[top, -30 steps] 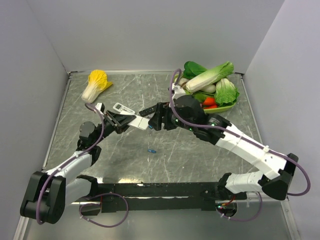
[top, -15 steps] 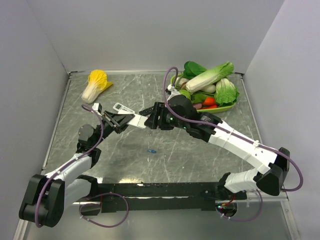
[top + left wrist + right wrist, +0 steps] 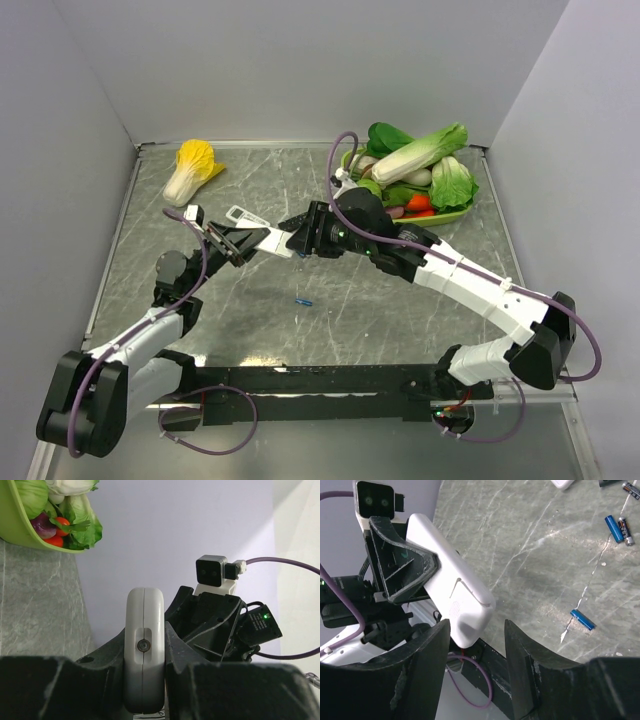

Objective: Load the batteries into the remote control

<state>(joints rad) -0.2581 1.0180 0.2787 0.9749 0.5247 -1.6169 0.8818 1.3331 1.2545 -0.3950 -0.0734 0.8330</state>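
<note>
The white remote control (image 3: 144, 611) is clamped edge-on in my left gripper (image 3: 144, 645), held above the table with its plain back (image 3: 451, 586) toward the right wrist camera. In the top view the left gripper (image 3: 238, 243) grips the remote control (image 3: 268, 240) at one end. My right gripper (image 3: 297, 239) meets the other end. Its jaws (image 3: 476, 652) stand open astride that free end, with a gap on the right side. One blue battery (image 3: 302, 301) lies on the table below; the right wrist view shows it (image 3: 582, 620) and three more batteries (image 3: 615, 528) farther off.
A green bowl (image 3: 455, 214) piled with vegetables sits at the back right. A yellow-white cabbage (image 3: 190, 168) lies at the back left. A small white item (image 3: 245, 215) rests on the table behind the held remote. Grey walls close in three sides.
The right gripper has moved left up to the remote's free end, and its jaws have narrowed around it. The left gripper keeps its hold, almost still.
</note>
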